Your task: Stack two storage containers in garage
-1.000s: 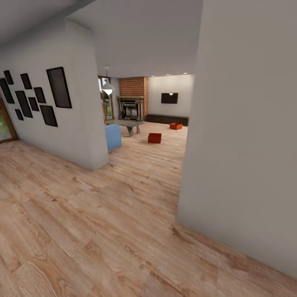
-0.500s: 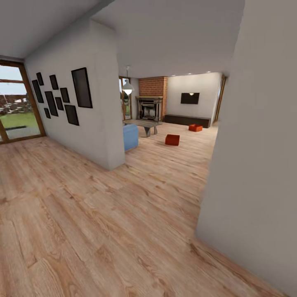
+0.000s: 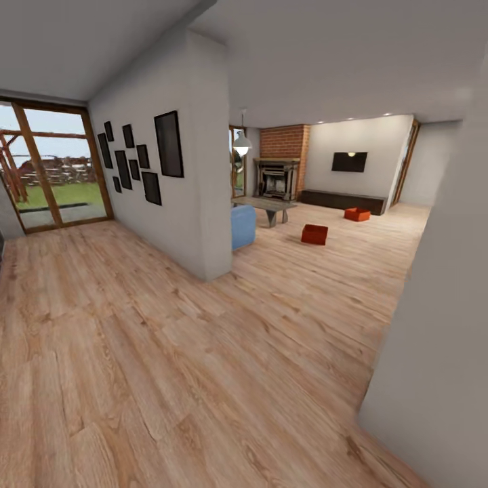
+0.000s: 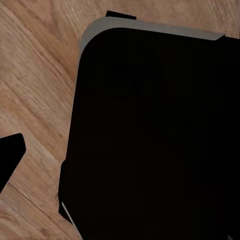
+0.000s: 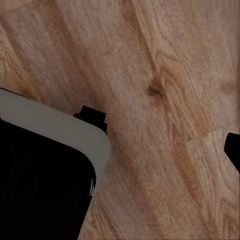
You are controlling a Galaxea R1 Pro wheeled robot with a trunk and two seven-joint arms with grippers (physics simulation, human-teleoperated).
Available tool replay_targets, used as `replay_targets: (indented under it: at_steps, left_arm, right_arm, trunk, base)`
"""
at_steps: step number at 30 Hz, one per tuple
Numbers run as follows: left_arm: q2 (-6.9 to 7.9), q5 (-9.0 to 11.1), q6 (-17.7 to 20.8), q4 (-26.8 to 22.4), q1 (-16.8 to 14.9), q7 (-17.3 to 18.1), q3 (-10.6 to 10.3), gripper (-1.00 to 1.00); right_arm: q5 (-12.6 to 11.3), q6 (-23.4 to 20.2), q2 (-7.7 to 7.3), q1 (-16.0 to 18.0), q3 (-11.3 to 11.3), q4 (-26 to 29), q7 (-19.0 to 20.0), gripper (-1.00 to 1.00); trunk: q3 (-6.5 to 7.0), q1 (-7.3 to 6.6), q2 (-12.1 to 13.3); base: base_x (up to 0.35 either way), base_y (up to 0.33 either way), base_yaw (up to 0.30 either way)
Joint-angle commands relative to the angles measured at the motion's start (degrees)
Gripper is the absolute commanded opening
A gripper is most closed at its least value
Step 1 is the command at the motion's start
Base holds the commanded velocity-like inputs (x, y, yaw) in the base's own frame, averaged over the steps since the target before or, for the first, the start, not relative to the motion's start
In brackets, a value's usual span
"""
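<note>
Ahead, past a hallway opening, lies the living room with its light wood-plank floor (image 3: 203, 352). Two orange-red storage containers stand on that floor: the nearer one (image 3: 314, 234) in the open middle, the farther one (image 3: 357, 215) close to the low dark cabinet (image 3: 342, 200). They are apart from each other and far from me. In the left wrist view a dark fingertip (image 4: 10, 155) shows at the picture's edge over wood planks, beside my black base (image 4: 150, 135). In the right wrist view another dark fingertip (image 5: 234, 150) shows at the edge. Neither holds anything that I can see.
A white partition wall (image 3: 203, 203) with black picture frames (image 3: 146, 159) stands left of the opening, and a blue sofa (image 3: 242, 226) sits behind it. A grey wall (image 3: 447, 325) stands close at my right. Brick fireplace (image 3: 276, 177), wall TV (image 3: 350, 162), coffee table (image 3: 266, 205) and glass doors (image 3: 47, 169) lie beyond.
The whole picture has slid right: the camera has turned left, bringing the glass doors into view and pushing the near right wall toward the edge. The containers themselves have not moved.
</note>
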State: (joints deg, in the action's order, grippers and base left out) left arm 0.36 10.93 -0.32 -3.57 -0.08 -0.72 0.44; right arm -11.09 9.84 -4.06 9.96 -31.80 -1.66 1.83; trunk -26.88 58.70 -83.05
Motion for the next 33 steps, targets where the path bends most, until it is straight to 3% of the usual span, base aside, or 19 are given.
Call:
replay_targets:
  at_steps: [1,33]
  left_arm:
    - [-0.01,0.32,-0.03,-0.04,-0.01,-0.07,0.0,1.0]
    - [-0.01,0.32,-0.03,-0.04,-0.01,-0.07,0.02,1.0]
  right_arm:
    - [-0.6,0.36,-0.01,0.06,-0.46,-0.18,0.19,1.0]
    - [-0.6,0.36,-0.16,0.06,-0.44,-0.19,0.19,1.0]
  trunk:
    - [-0.05,0.03,-0.02]
    - [-0.05,0.03,-0.02]
  base:
    - [0.322,0.0,0.274]
    - [0.322,0.0,0.014]
